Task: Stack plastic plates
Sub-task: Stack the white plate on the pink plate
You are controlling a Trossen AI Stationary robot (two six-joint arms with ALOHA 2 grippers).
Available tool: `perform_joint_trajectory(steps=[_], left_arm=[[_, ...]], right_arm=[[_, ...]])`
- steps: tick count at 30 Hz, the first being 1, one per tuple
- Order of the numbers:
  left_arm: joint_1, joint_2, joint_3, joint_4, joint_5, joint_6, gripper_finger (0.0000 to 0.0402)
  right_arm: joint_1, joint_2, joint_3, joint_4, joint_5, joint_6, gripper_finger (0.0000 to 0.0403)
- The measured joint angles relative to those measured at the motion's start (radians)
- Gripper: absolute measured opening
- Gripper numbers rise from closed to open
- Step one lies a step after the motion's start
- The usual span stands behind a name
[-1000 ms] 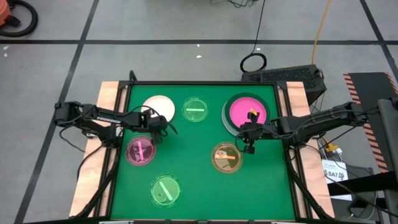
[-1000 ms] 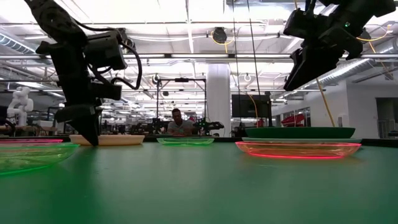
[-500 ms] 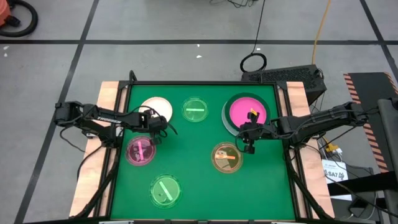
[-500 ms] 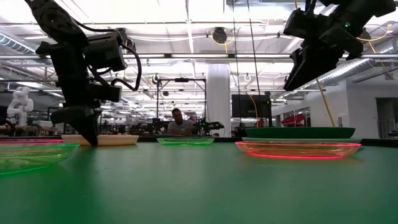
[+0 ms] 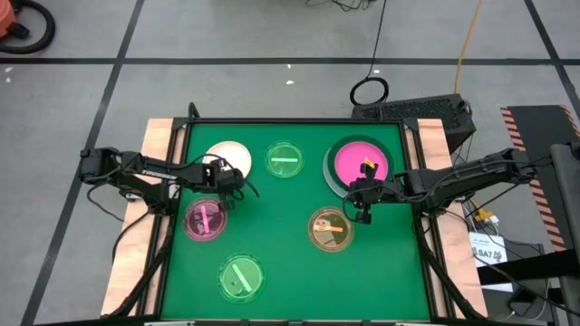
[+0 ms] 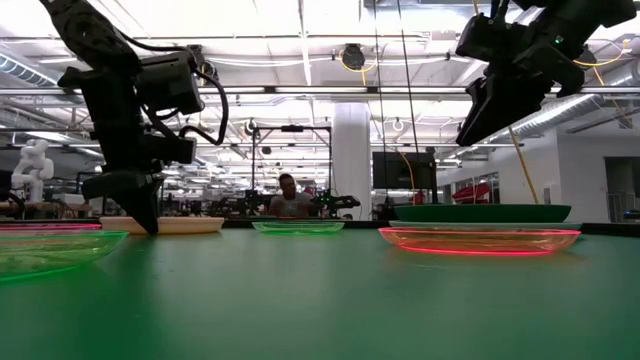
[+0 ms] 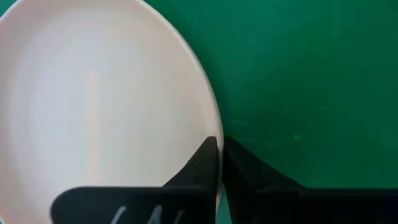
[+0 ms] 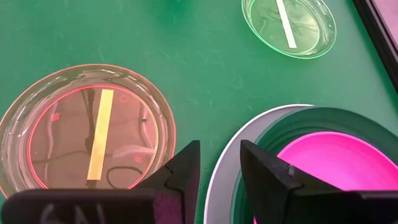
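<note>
Pinching cream plate (image 7: 93, 106) rim: left fingers (image 7: 202, 165) | right fingers (image 8: 186, 168) spread, empty

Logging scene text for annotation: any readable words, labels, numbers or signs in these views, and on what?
No text can be read with confidence.
White lettering on the left arm: too small.
White label beside the table: blurred.
Pale marks on the wrist mounts: cut off.
Bars on the amber dish: plain marks.
</note>
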Motion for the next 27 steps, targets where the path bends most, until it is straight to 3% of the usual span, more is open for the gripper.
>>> perform_joint_trajectory(steps=[7,27], left_arm=[[-0.053,0.000,0.000,0.002,-0.010,0.083,0.0012],[-0.234,0.000,0.004,0.067,-0.176,0.045,0.0012]], right_arm=[[0.000,0.000,0.000,0.000,0.000,0.000,0.0109],[0.000,0.000,0.000,0.075,0.000,-0.034,0.0109]])
